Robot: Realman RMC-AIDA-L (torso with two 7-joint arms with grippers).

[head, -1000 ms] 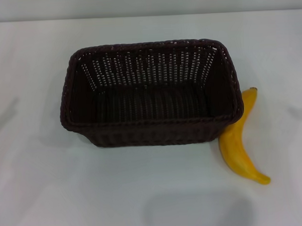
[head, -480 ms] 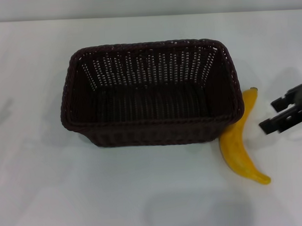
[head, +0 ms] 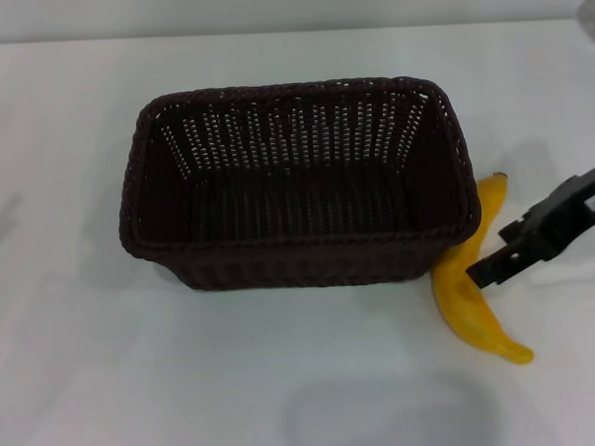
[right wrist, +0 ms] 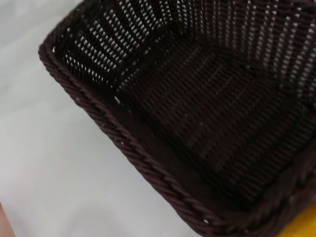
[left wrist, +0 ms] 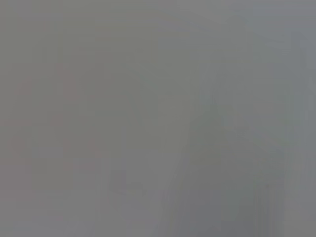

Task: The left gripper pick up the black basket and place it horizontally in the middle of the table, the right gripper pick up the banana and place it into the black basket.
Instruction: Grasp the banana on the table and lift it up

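Observation:
The black basket stands upright and empty in the middle of the white table, long side across. The yellow banana lies on the table against the basket's right end, stem pointing away from me. My right gripper reaches in from the right, just above the banana's middle, fingers apart and empty. The right wrist view looks down into the basket, with a sliver of the banana at the corner. My left gripper is out of view; the left wrist view shows only plain grey.
White table surface lies on all sides of the basket. A soft shadow falls on the table near the front edge.
My right gripper has come in from the right edge and moved left and down over the banana. The basket and banana have not moved.

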